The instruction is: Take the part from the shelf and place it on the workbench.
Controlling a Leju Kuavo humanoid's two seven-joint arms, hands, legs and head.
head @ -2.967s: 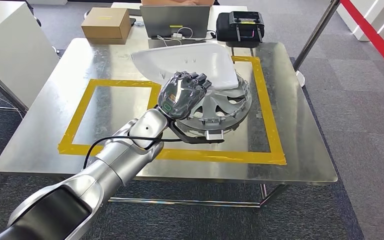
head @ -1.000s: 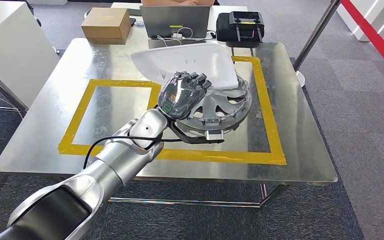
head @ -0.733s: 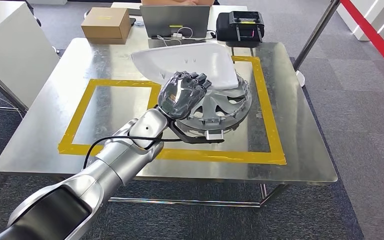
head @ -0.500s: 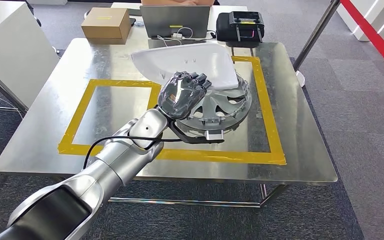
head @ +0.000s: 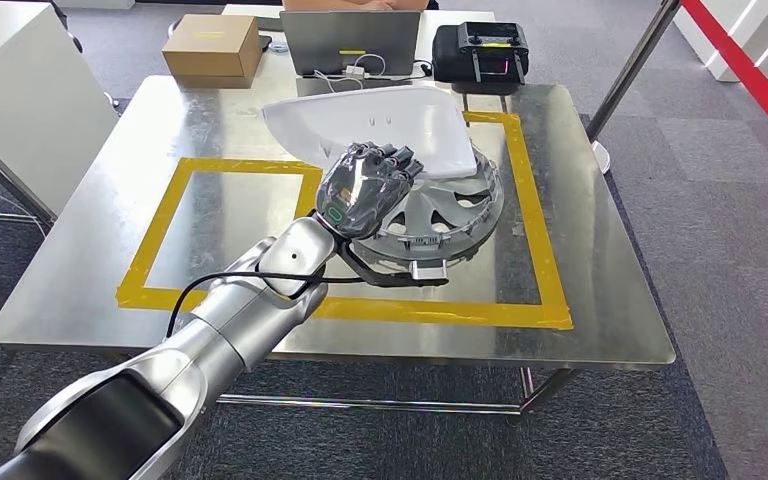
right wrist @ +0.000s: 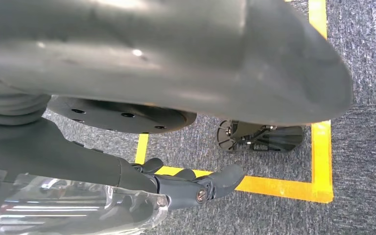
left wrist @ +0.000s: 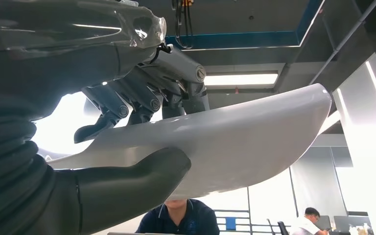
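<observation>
One white part [head: 380,125] sits in the left hand [head: 365,187], pinched between its thumb [left wrist: 127,188] and fingers [left wrist: 142,100]. It hangs over a grey wheel cover [head: 450,215] inside the yellow tape square [head: 540,240] on the metal workbench [head: 90,240]. The right hand [right wrist: 176,188] hangs near the floor, fingers loosely spread, holding nothing.

White curved part [head: 380,125] tilted above workbench [head: 210,220]

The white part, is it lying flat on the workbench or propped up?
Neither: the white part hangs tilted above the hubcap, gripped by the left hand, thumb underneath it in the wrist view.
</observation>
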